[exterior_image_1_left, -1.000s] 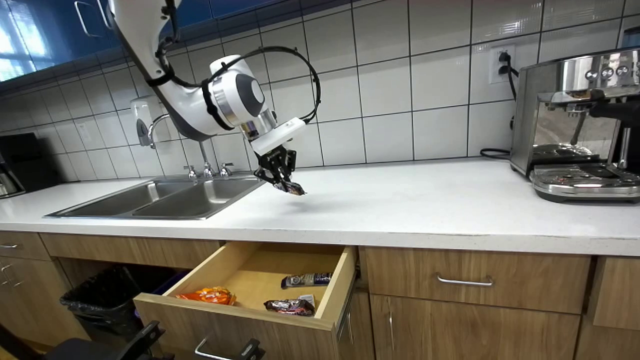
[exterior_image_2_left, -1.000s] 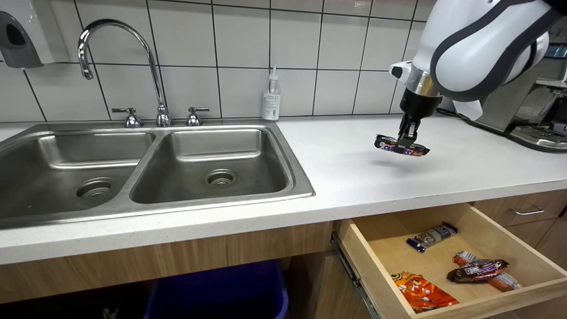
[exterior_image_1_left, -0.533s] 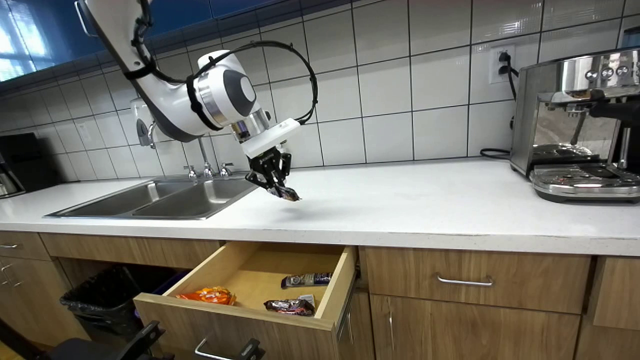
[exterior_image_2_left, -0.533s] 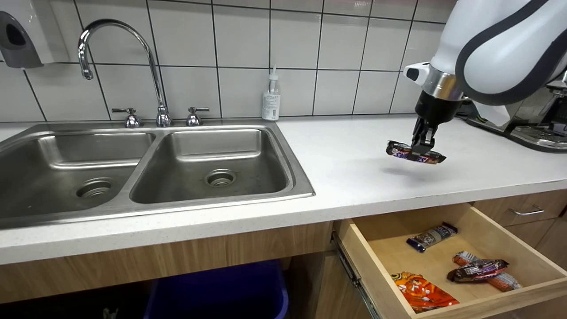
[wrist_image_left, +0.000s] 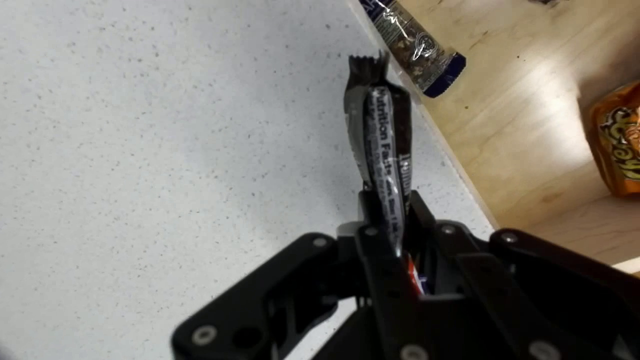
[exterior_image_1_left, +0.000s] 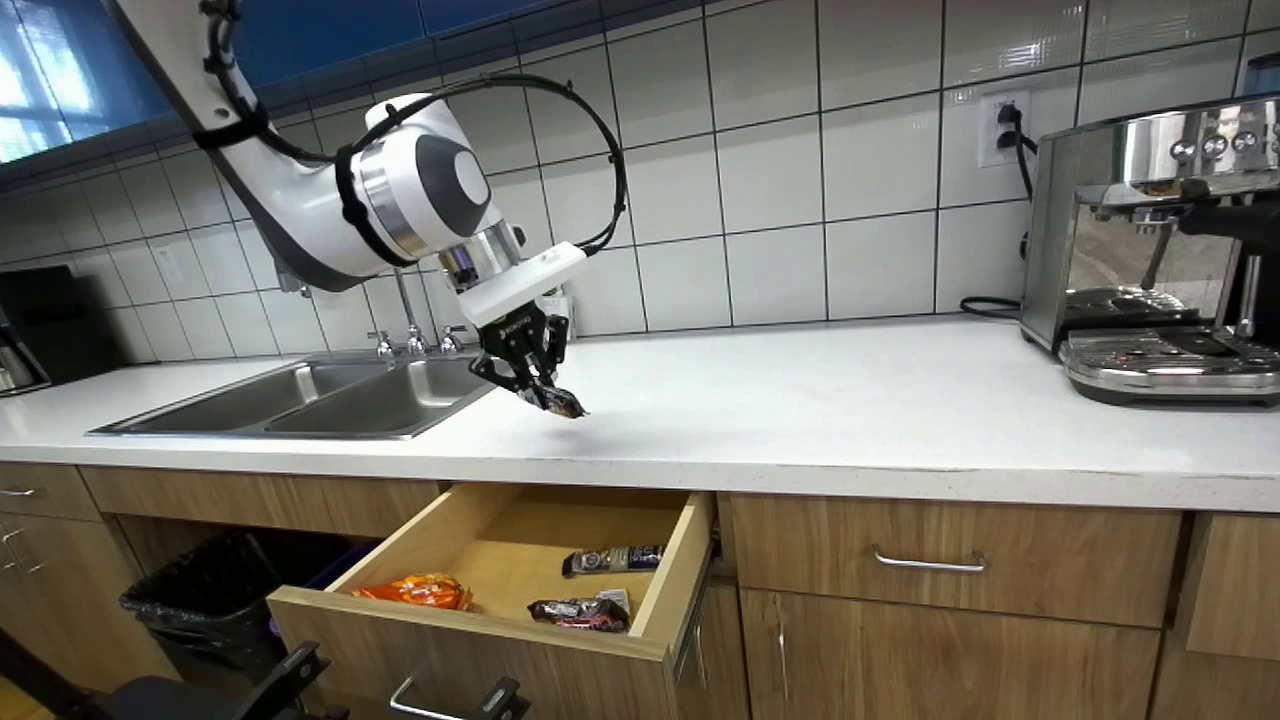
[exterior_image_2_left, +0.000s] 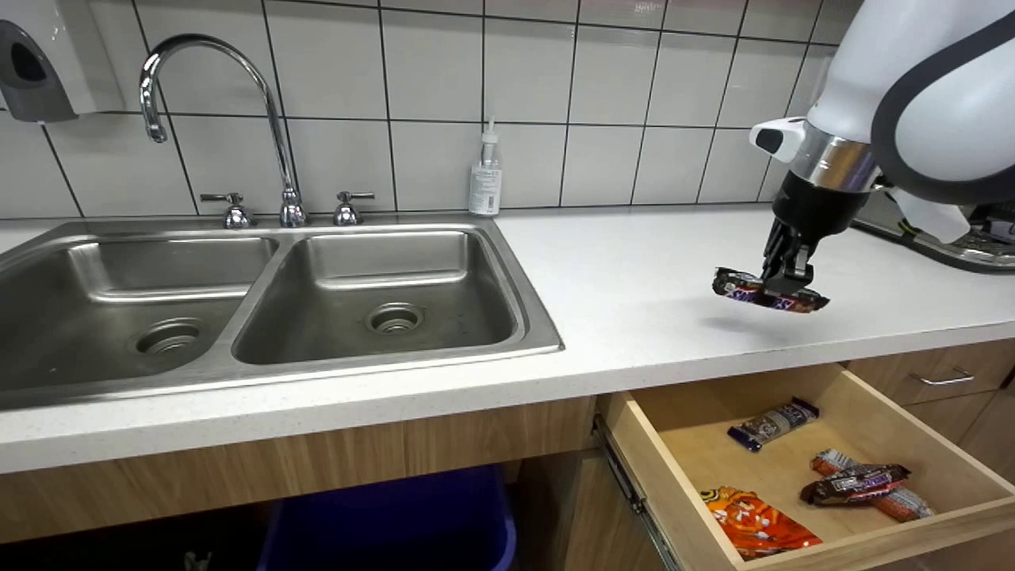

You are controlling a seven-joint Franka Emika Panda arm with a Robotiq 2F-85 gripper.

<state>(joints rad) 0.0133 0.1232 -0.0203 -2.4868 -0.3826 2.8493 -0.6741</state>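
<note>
Since the earlier frame my gripper (wrist_image_left: 395,207) and its candy bar (wrist_image_left: 382,145) have shifted nearer the front edge of the counter (exterior_image_1_left: 800,400). Grip closed about the bar's middle, wrapper ends poking out either side. Bar hangs above the white surface, close by the pulled-out drawer (exterior_image_1_left: 520,545); seems clear of it, going by the shadow (exterior_image_2_left: 737,325), though the gap reads poorly. In the drawer: blue-ended bar (exterior_image_2_left: 773,425), orange bag (exterior_image_2_left: 757,525), dark bar (exterior_image_2_left: 856,484) lying across an orange-and-white bar (exterior_image_2_left: 904,505). Sink (exterior_image_2_left: 533,321) to one side, coffee machine (exterior_image_1_left: 1140,250) well apart on the other.
</note>
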